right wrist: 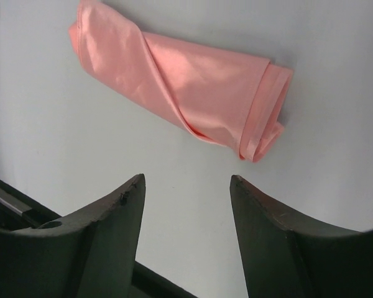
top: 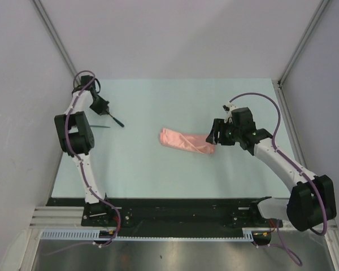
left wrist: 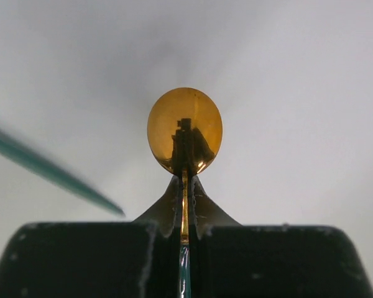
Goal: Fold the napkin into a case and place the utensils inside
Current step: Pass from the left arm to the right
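Now left gripper [left wrist: 184,208] closed on thin spoon [left wrist: 184,127], golden bowl, teal handle, well left of folded salmon-pink cloth case [right wrist: 180,93] for carrying over — right gripper [right wrist: 186,183], jaws apart, empty, beside case end, likely to steady it.

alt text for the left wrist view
The left claw is shut on the golden-brown spoon, gripping its thin handle so the shiny bowl stands up mid-view. A blurred teal handle, likely the other spoon's, crosses the left side.

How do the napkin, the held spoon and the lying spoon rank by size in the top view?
1. napkin.
2. held spoon in the left gripper and lying spoon: alike, thin slivers; the held one may sit nearer the camera, so unranked.
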Robot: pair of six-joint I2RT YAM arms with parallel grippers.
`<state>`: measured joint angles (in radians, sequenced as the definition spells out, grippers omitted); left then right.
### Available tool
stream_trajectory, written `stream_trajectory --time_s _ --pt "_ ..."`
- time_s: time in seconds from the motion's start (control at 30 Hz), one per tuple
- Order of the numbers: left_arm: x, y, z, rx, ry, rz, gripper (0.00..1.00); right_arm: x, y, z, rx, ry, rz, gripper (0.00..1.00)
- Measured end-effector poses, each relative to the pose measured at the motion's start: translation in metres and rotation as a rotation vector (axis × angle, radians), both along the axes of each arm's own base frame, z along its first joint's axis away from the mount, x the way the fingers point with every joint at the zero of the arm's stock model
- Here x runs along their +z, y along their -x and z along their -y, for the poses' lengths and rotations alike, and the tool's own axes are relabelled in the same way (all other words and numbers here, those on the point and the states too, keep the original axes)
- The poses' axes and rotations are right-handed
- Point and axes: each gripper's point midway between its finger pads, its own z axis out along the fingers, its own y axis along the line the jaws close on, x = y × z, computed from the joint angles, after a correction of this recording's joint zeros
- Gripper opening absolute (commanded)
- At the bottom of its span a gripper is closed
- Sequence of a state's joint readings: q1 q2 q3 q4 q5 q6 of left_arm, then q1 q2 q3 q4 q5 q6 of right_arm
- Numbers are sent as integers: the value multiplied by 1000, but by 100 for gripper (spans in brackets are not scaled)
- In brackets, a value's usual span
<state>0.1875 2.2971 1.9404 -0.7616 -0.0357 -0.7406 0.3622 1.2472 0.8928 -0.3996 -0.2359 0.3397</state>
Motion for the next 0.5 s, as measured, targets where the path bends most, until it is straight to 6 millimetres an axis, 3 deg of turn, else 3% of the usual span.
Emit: stream_trajectory --time_s 0.13,0.33,0.4,0.5 --pt "57 22 75 -192 128 148 0 9 -17 -2 12 -50 6 68" --pt "159 77 229 -652 401 475 0 22 -40 -17 69 -161 -13 73" --pt "174 106 279 -826 493 542 0 29 -49 -24 59 -201 -27 74" --pt "171 152 335 -1030 587 542 0 39 -59 -33 16 -260 -47 73"
